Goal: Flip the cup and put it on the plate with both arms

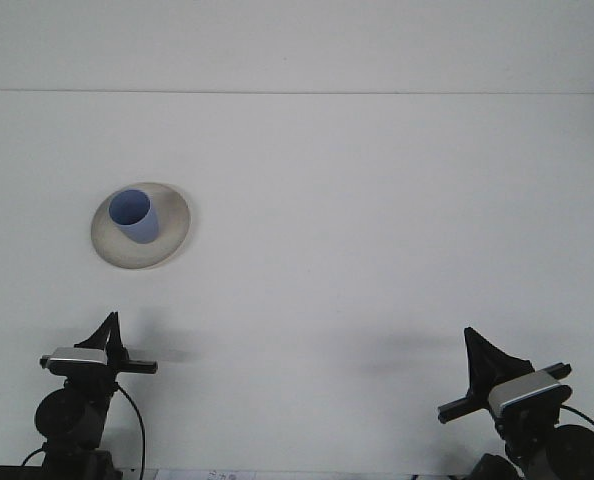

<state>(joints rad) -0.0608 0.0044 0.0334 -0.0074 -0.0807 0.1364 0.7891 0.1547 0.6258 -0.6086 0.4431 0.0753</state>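
— How much room do you have out there?

— Plenty. The white table [377, 250] runs wide and bare from my two arms up to its far edge, a thin line across the top of the front view, with a pale wall behind it. The whole middle and right side lie open. My near edge is down by the arm bases at the bottom of the view.

— And the cup?

— The blue cup [133, 216] stands mouth-up on the plate [172, 235], a shallow cream dish on the left half of the table. The cup sits toward the plate's left side, touching it, with bare plate showing to its right and in front of it.

— Where are your hands relative to it?

— My left gripper [107, 335] is low at the bottom left, on the near side of the plate and well apart from it, almost straight below the cup in the view. My right gripper [482, 360] is at the bottom right, far across the table from the plate.

— Are they wide or narrow?

— Neither holds anything. From this angle each shows only as a dark pointed shape, so I cannot tell how far the fingers are parted.
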